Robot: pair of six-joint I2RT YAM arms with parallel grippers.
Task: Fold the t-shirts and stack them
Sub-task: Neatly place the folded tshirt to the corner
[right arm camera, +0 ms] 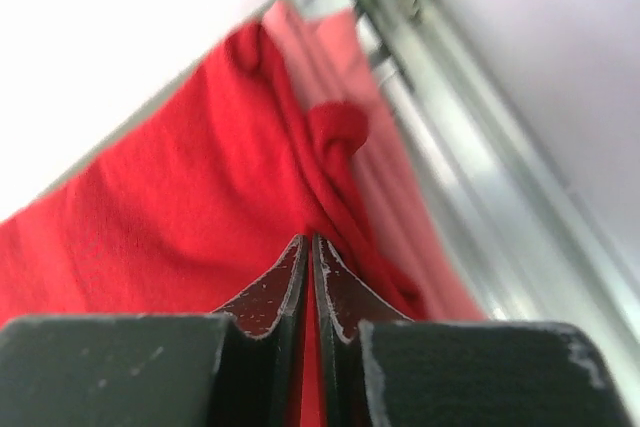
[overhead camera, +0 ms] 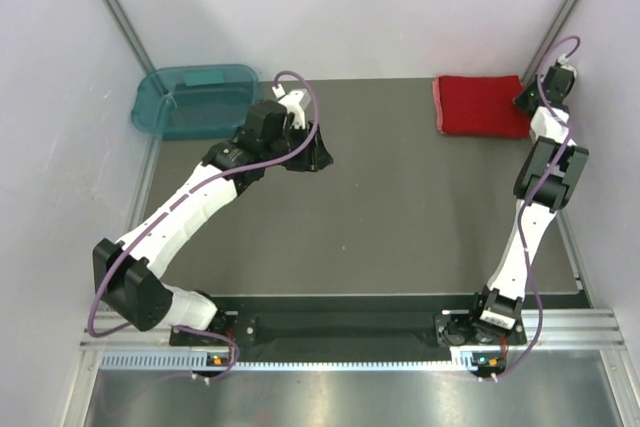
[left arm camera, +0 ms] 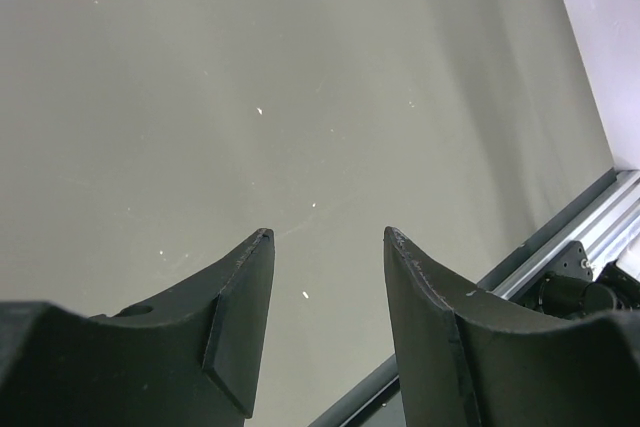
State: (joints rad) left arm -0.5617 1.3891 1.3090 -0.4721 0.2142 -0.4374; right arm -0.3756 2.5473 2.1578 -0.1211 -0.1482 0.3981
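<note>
Jaws of the right gripper [right arm camera: 308, 239] are pressed together, their tips against a fold of the deep red soft cloth t-shirt [right arm camera: 170, 217]; whether a thin layer is caught between them I cannot tell. That shirt lies folded as a rectangle at the far right corner of the dark grey table [overhead camera: 400, 207]. A lighter coral-pink cloth t-shirt [right arm camera: 385, 182] shows from under it along the side by the wall. Its long axis runs left to right along the far edge, short ends facing the side walls. Stacking looks all but done, and the step in hand seems to be tidying the right edge, where a small bunched lump of red sits. Next, the arm likely needs to smooth or release that edge and back off without dragging the top layer. Well apart, the left gripper [left arm camera: 327, 232] hovers with jaws spread and empty over bare table, near the teal translucent plastic tub [overhead camera: 195, 97]
</note>
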